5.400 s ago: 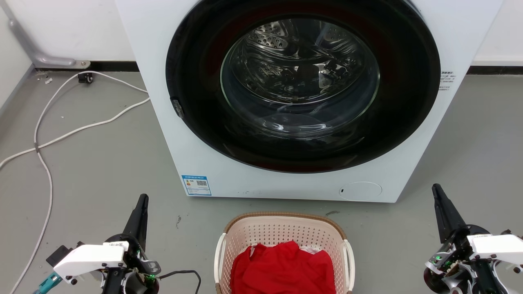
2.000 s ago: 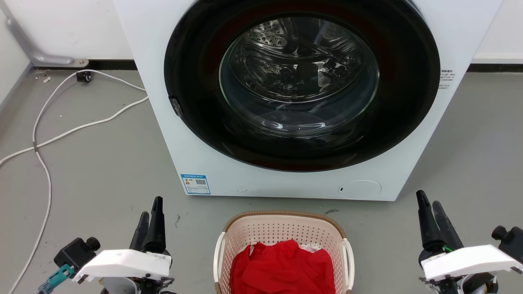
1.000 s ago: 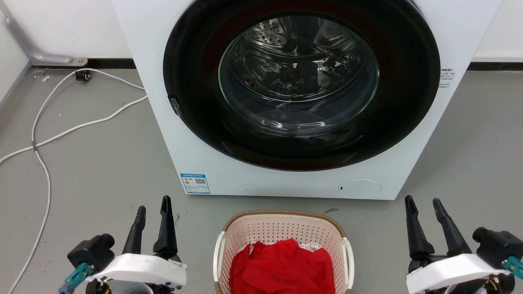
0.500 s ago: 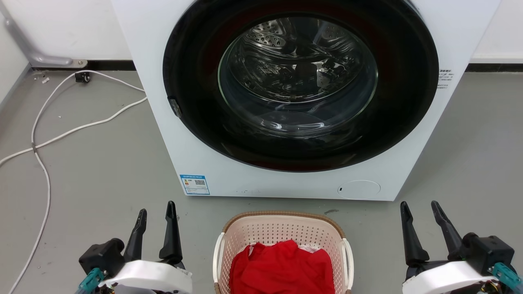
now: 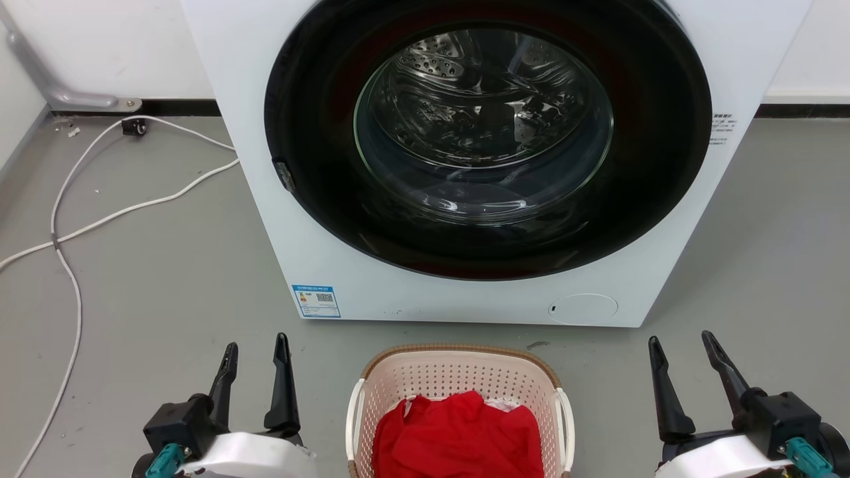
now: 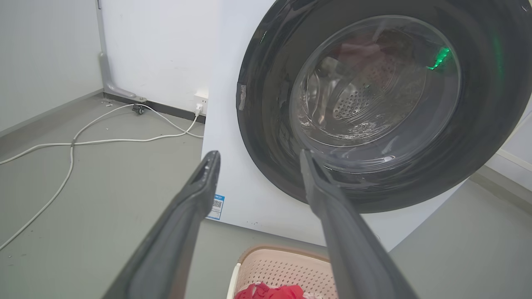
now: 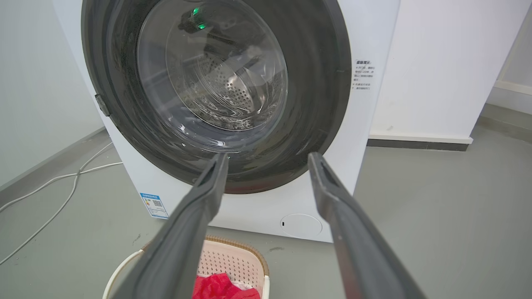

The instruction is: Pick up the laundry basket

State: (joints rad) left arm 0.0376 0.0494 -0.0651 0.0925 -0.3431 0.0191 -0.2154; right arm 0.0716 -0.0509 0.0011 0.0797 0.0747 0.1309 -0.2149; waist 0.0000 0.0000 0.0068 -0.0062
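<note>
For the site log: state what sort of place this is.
Probably a laundry area: a front-loading washing machine stands here, a laundry basket with red cloth sits on the grey floor before it, and white cables trail across that floor.

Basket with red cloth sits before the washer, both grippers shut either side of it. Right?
No: the left gripper and right gripper are both open, as the head view shows. The laundry basket with the red cloth does sit before the washer.
</note>
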